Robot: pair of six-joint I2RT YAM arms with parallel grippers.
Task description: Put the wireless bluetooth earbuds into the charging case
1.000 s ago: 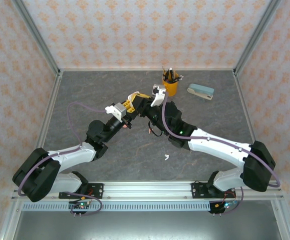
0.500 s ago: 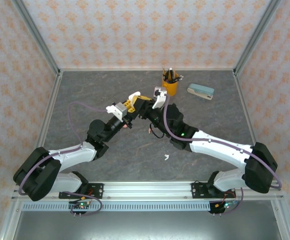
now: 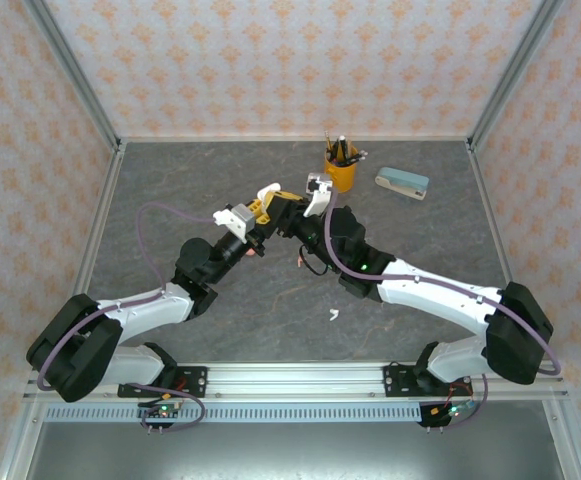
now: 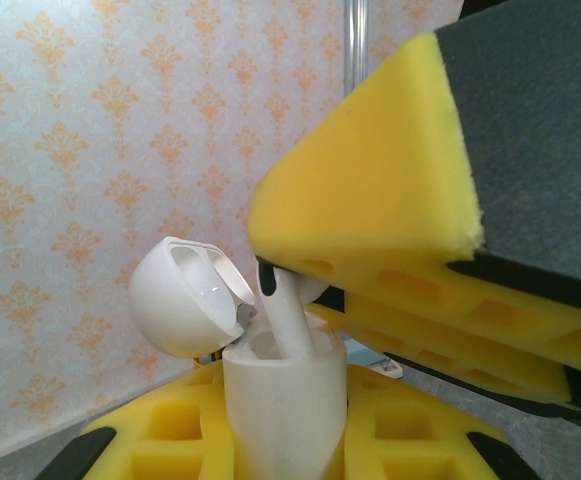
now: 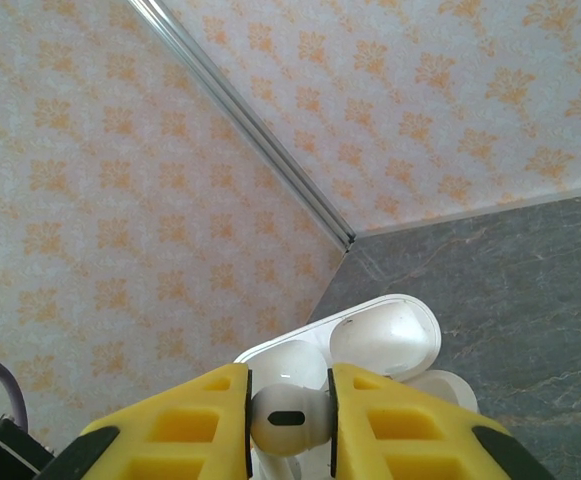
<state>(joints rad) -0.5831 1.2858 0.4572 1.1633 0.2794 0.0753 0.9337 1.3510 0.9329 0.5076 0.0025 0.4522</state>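
Well, L side first: the left gripper (image 4: 285,440) is clamped on the white case (image 4: 288,400), its yellow fingers (image 4: 160,445) pressed against the case's sides. The case stands upright w/ its mouth up. Its lid (image 4: 185,298) is flipped open and tips back to the left, hollow side showing.

Next, the white earbud (image 4: 282,312) sits at the case mouth. Its long axis runs nearly vertical, leaning a bit left at the top. The stem points down, its lower end inside the case opening, and the rounded head w/ a dark spot is at the top.

The right gripper (image 5: 288,415) comes in from the upper R and pinches that earbud's head btwn its two yellow pads, jaws narrowed onto it. In the right wrist view the open lid lies just beyond the fingertips.

In the top view both grippers meet mid-table, held above the grey table (image 3: 170,190). Further R a second white earbud (image 3: 334,315) lies loose on the table nearer the arm bases, well apart from the case. Toward the back R stands a yellow pen cup (image 3: 342,176), then a pale teal-and-white box (image 3: 402,182).
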